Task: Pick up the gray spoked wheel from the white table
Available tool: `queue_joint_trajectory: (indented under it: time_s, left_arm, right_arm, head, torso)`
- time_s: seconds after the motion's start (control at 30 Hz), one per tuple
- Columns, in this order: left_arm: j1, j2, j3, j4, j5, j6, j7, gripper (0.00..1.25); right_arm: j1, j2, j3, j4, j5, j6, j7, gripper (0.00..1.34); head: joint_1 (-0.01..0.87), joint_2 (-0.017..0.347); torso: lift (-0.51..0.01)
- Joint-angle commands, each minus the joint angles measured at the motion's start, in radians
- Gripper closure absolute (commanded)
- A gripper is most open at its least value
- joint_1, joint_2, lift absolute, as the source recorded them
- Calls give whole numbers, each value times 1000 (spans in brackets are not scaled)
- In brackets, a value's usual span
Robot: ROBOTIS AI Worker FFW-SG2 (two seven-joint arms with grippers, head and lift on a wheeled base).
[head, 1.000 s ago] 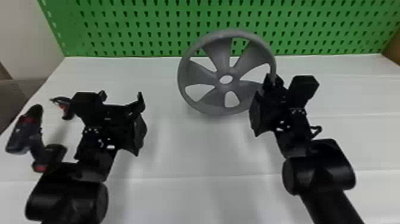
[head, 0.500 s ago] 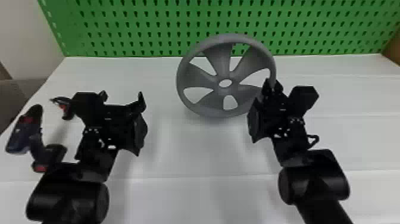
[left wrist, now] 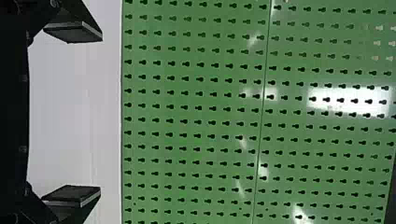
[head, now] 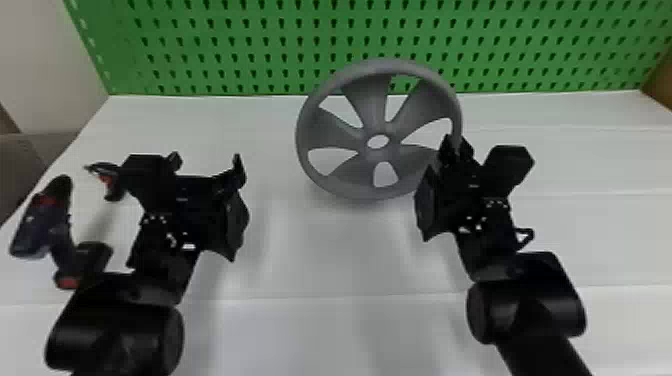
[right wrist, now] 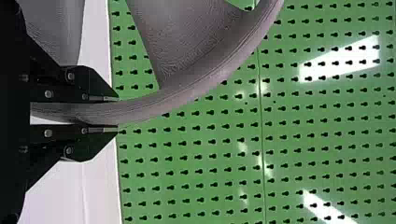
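The gray spoked wheel stands tilted up over the white table, its right rim held by my right gripper. In the right wrist view the rim of the wheel runs between the two fingers of my right gripper, which are closed on it. My left gripper is parked over the left part of the table, apart from the wheel. In the left wrist view the fingers of my left gripper stand wide apart with nothing between them.
A dark cordless drill with red parts lies at the table's left edge, beside my left arm. Another dark and red tool is partly behind the left gripper. A green pegboard rises along the table's back edge.
The right gripper has moved slightly to the left and down in the head view, and the wheel's top edge has shifted slightly lower with it. My left arm has stayed still.
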Motion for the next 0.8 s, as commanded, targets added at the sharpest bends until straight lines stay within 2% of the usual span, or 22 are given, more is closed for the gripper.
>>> queue_joint_trajectory:
  time_s: [0.0,0.47,0.77]
  left_arm:
    - [0,0,0,0,-4,0,2,128]
    - [-3,-2,13,0,-33,0,3,128]
    - [-3,-2,2,0,-36,0,37,128]
  right_arm:
    - [1,-1,1,0,-1,3,0,1161]
    - [1,-1,6,0,-7,19,0,1161]
    - [3,-1,4,0,-12,20,0,1161]
  head:
    - [767,35]
    - [767,35]
    - [767,35]
  torso:
    - [-107]
    - [-107]
    - [-107]
